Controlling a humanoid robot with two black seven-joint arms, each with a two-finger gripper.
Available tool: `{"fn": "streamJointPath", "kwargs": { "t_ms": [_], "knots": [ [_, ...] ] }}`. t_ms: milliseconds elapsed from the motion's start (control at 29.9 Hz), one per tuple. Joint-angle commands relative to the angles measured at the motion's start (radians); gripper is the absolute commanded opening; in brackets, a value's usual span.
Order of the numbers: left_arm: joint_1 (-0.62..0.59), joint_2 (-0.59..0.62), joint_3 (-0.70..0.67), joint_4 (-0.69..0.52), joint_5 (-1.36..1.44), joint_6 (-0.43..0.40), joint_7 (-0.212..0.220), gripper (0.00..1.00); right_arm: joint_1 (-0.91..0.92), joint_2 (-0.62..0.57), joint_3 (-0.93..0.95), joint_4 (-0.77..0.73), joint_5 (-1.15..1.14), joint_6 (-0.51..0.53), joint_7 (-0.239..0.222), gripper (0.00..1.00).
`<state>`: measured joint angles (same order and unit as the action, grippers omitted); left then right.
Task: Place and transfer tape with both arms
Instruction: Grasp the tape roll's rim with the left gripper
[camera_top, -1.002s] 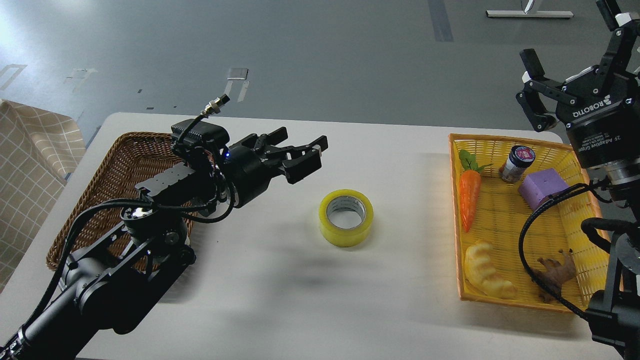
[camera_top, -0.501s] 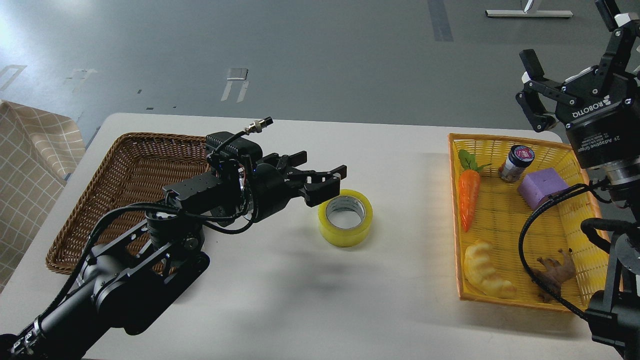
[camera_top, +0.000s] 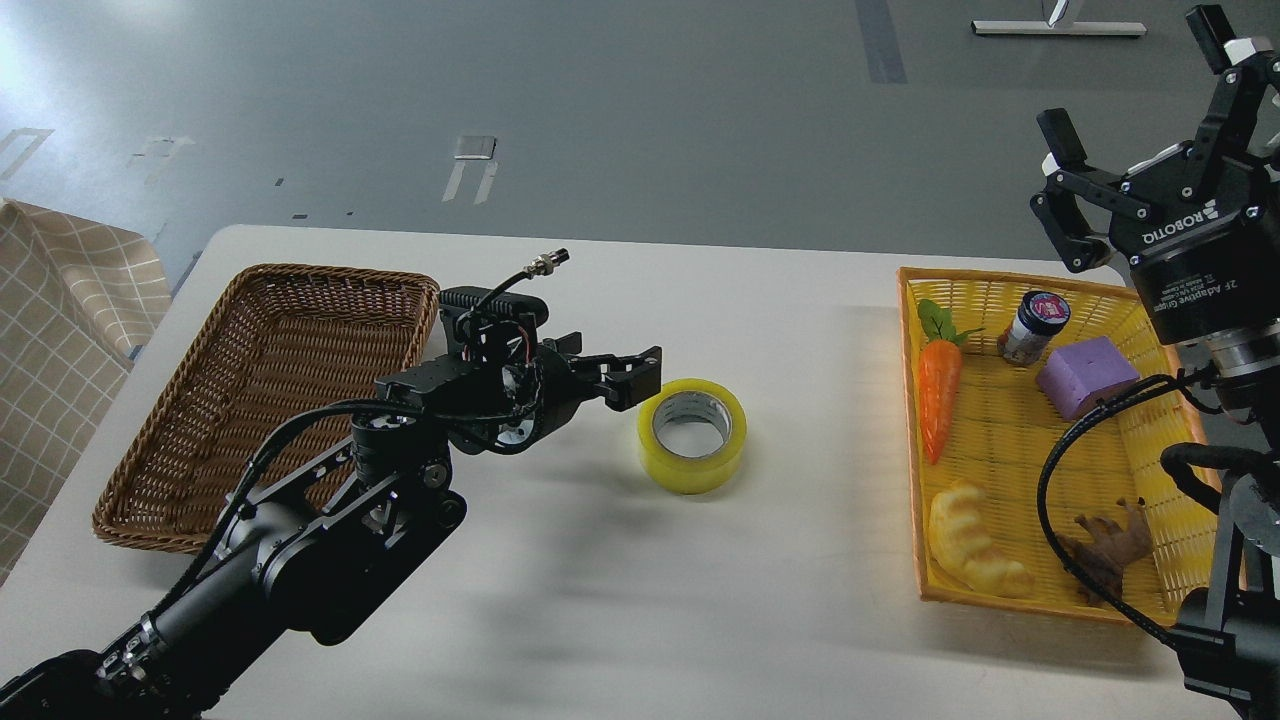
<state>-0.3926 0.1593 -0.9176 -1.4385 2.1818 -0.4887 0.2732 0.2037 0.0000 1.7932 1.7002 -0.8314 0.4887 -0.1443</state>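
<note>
The tape (camera_top: 692, 435), a yellow translucent roll with a white core, lies flat near the middle of the white table (camera_top: 600, 570). My left gripper (camera_top: 618, 374) is low over the table, just left of the roll and a little above its top rim. Its jaws stand open and hold nothing; the near fingertip (camera_top: 634, 386) is still higher than the roll. My right gripper (camera_top: 1140, 95) is raised high at the far right, above the yellow basket. It is open and empty, with its fingers pointing up and away.
A brown wicker basket (camera_top: 250, 390) sits at the left, behind my left arm. A yellow basket (camera_top: 907, 420) at the right holds a carrot (camera_top: 940, 400), a small jar (camera_top: 1035, 325), a purple block (camera_top: 1085, 375), a bread-shaped toy (camera_top: 975, 545) and a brown toy (camera_top: 1110, 545).
My left gripper has moved down towards the tape's left edge. The right gripper has barely shifted. The tape has not moved.
</note>
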Motion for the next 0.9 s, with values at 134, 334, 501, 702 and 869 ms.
{"fn": "streamJointPath", "kwargs": {
  "t_ms": [134,334,501,702,869],
  "knots": [
    [-0.008,-0.036,0.011,0.001,0.0,0.0,0.064,0.99,-0.021,0.0,0.0,-0.002,0.0,0.0,0.0,1.0],
    [-0.008,-0.069,0.01,0.015,-0.02,0.0,0.087,0.99,-0.033,0.0,0.0,-0.005,0.0,0.0,0.0,1.0],
    [-0.023,-0.136,0.01,0.066,-0.039,0.0,0.095,0.99,-0.037,0.0,0.0,-0.007,0.0,0.0,0.0,1.0],
    [-0.031,-0.149,0.013,0.073,-0.05,0.0,0.095,0.99,-0.032,0.0,0.0,-0.005,0.0,0.0,0.0,1.0],
    [-0.032,-0.147,0.014,0.075,-0.045,0.0,0.097,0.99,-0.03,0.0,0.0,-0.005,0.0,0.0,0.0,1.0]
  ]
}}
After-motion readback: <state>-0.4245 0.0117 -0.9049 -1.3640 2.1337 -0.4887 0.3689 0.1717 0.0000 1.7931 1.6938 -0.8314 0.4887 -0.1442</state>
